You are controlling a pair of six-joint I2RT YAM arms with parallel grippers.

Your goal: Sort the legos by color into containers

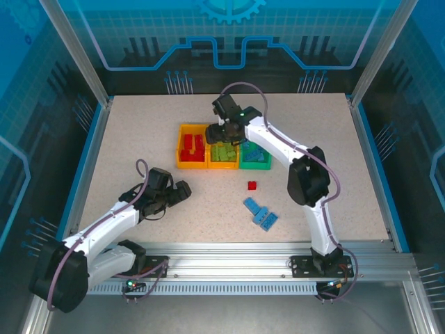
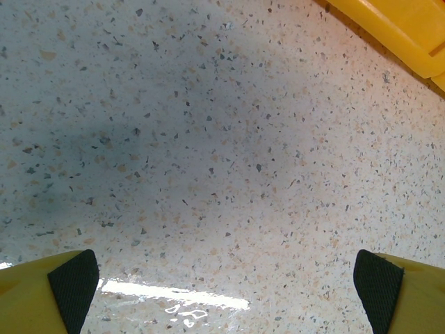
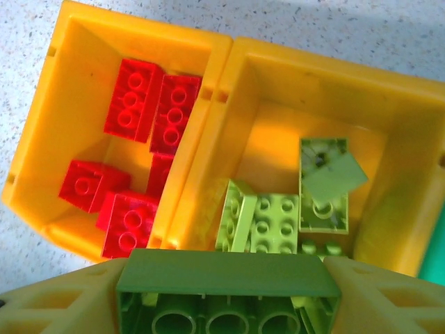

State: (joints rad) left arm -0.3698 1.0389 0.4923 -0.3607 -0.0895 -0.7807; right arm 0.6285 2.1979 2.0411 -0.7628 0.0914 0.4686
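Bins stand three in a row at the middle of the table (image 1: 139, 132) in the top view: the left orange-yellow bin (image 1: 191, 165), the middle orange-yellow bin (image 1: 224, 167) and the green bin (image 1: 255, 167), each touching the next. In front of them lie one loose red lego (image 1: 252, 185) and, nearer the arms, a cluster of what look like three blue legos (image 1: 261, 212) (they overlap, so the count is unsure). The right gripper (image 1: 221, 132) hangs over the middle bin. The left gripper (image 1: 182, 191) sits low over bare table, well apart from the row.

From the left wrist, its two fingertips (image 2: 73, 282) stand spread wide with nothing between them. One corner of a yellow bin (image 2: 396, 24) shows at the upper right.

From the right wrist, the right gripper (image 3: 226, 303) is clamped on one lime green lego (image 3: 226, 278), underside toward the camera, touching both fingers (image 3: 389, 299). Below it the left bin (image 3: 76, 62) holds five red legos (image 3: 132, 97). The middle bin (image 3: 334, 76) holds about four lime legos (image 3: 274, 223), one of them upturned. An edge of the green bin (image 3: 436, 254) shows at the right.
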